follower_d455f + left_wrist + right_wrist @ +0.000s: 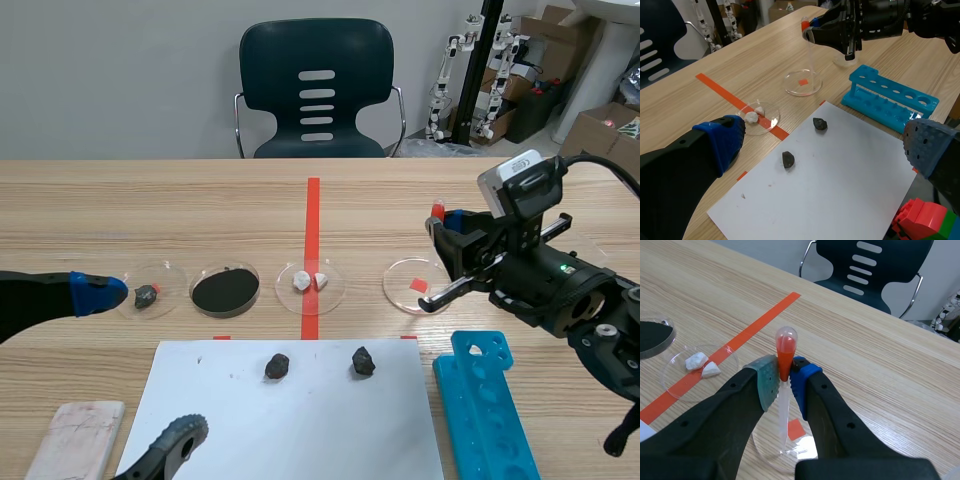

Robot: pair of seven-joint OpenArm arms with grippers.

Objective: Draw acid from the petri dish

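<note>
On the wooden table [150, 200], a white sheet [300, 420] is laid at the near edge, with a blue tube rack [485, 410] just beside it toward the right edge. The left gripper [825, 142] is held toward the near-left corner, fingers spread wide, nothing between them. The right gripper [785, 377] is seen above the clear petri dish [390, 287], rightmost of the row across the table's middle. The pipette [785, 347] is pinched upright at the base of its red bulb between the pads, its tip lowered inside the dish directly below the fingers.
</note>
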